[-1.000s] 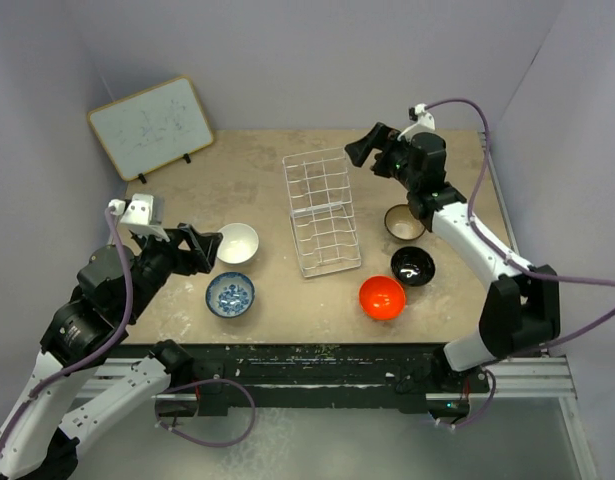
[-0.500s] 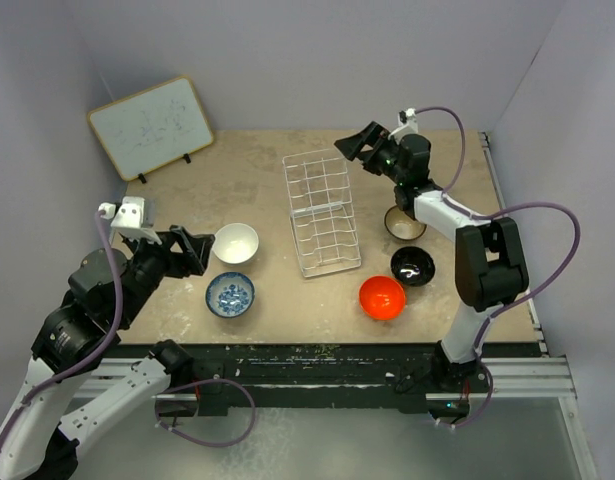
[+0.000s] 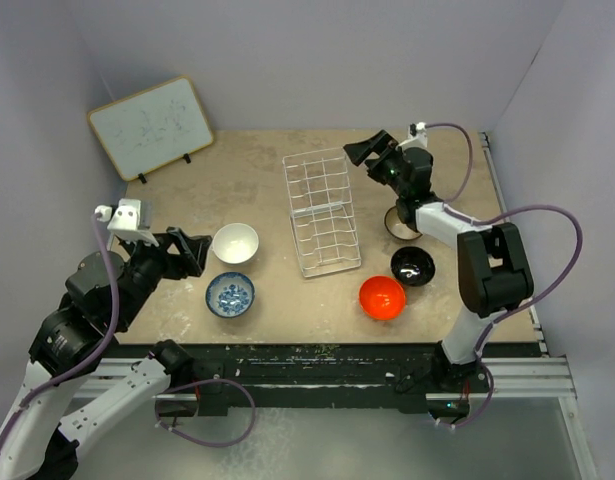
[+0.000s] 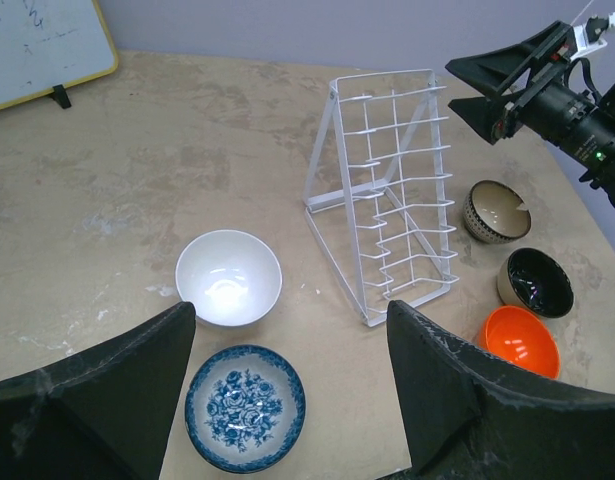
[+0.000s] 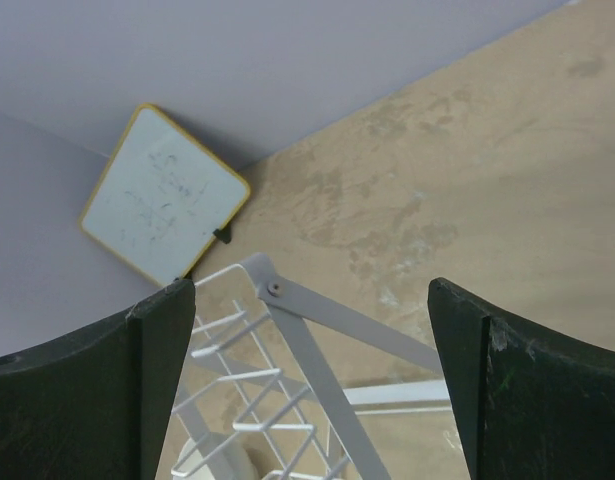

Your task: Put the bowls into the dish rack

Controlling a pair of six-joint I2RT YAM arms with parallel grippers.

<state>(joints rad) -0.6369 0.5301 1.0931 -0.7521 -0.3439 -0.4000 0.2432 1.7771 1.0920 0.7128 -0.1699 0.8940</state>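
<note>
The white wire dish rack (image 3: 322, 212) (image 4: 387, 200) (image 5: 307, 330) stands mid-table with nothing in it. A white bowl (image 3: 235, 242) (image 4: 228, 277) and a blue-and-white bowl (image 3: 230, 294) (image 4: 245, 407) sit to its left. On its right are a brown-inside bowl (image 3: 402, 222) (image 4: 495, 211), a black bowl (image 3: 413, 265) (image 4: 535, 280) and an orange-red bowl (image 3: 382, 297) (image 4: 520, 341). My left gripper (image 3: 199, 250) (image 4: 289, 310) hovers open, left of the white bowl, holding nothing. My right gripper (image 3: 365, 152) (image 5: 309, 285) hangs open and empty above the rack's far right corner.
A wood-framed whiteboard (image 3: 152, 125) (image 5: 162, 210) leans at the back left corner. Grey walls close in the table on three sides. Bare tabletop lies behind the rack and between the rack and the left bowls.
The right arm has folded its elbow in towards the table's right side while its gripper stayed near the rack's far corner. The left gripper has drawn back slightly to the left.
</note>
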